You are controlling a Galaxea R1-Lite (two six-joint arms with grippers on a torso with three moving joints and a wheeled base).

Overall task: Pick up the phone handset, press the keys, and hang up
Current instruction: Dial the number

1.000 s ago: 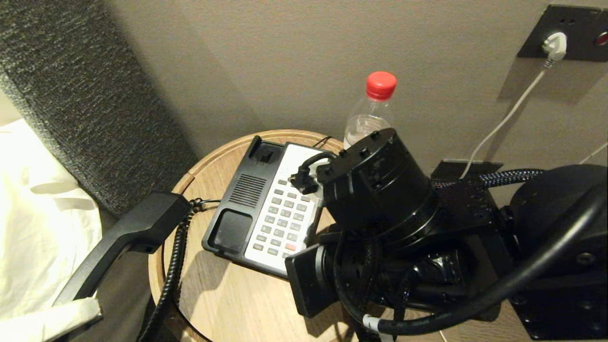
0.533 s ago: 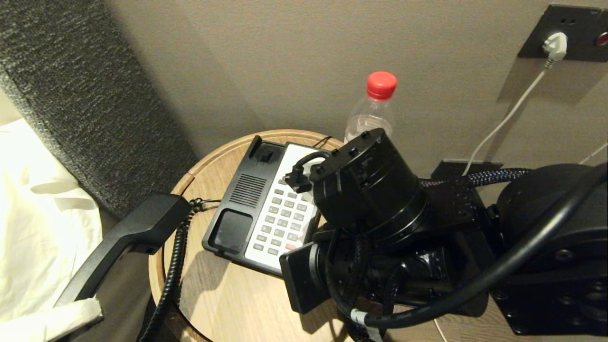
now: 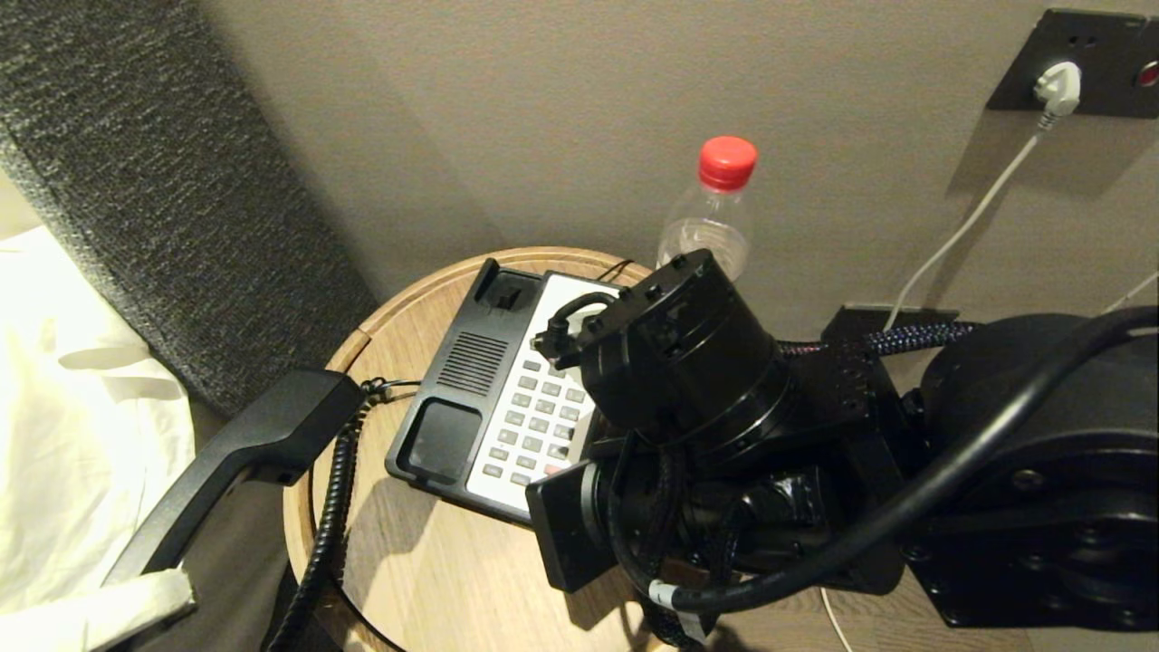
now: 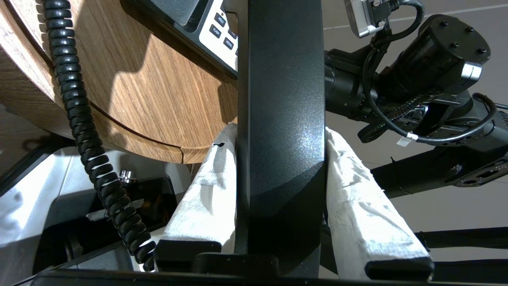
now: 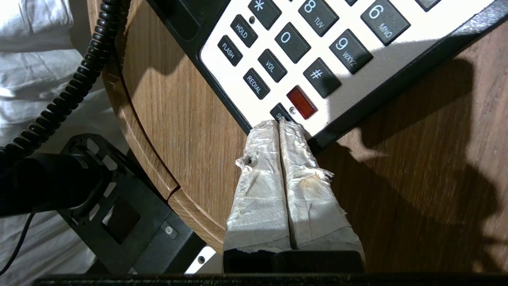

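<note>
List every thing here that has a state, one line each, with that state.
phone handset: off its cradle, clamped in the left gripper
right gripper: shut, tips at the bottom key row
cradle: empty
coiled cord: hanging over the table edge
bottle: upright, red cap on
white plug: in the wall socket

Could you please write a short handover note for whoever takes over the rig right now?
Left gripper: jaws shut on the phone handset, held off the table's left edge; the coiled cord hangs down to it.
Right gripper: jaws shut, tips together at the near corner of the phone base, on the lowest key beside the red button.
Round wooden table carries the base, with a red-capped bottle behind it.
Done: handset lifted off its cradle.
Left: finish pressing the keys, pull the right arm clear, then set the handset back on the base.
</note>
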